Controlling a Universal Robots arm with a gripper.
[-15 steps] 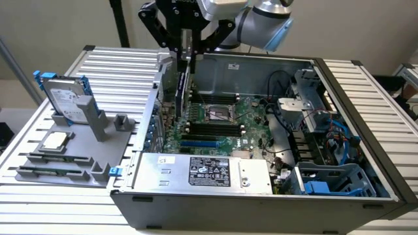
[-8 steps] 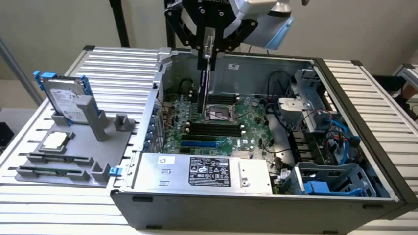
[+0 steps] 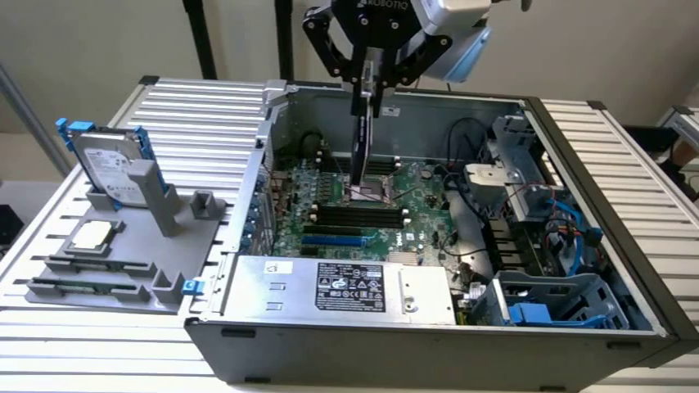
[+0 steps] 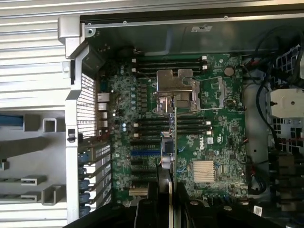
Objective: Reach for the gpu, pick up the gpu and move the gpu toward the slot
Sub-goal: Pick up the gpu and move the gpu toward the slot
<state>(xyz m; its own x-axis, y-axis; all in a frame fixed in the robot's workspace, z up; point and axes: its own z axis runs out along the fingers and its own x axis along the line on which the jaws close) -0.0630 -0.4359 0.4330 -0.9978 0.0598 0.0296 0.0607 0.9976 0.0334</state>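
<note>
- The gpu point(image 3: 362, 135) hangs edge-on and upright from the gripper point(image 3: 366, 86), above the open computer case point(image 3: 437, 344) and over the motherboard point(image 3: 377, 209).
- The claw's fingers are clamped on the card's top edge.
- In the wrist view the card point(image 4: 175, 142) runs as a thin line above the blue slot point(image 4: 142, 154).
- To do this well, I'd keep the card vertical, turn it parallel to the slots and keep it clear of the cables point(image 3: 568, 229).

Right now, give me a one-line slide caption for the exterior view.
Gripper holds the gpu edge-on above the motherboard inside the open computer case.
</note>
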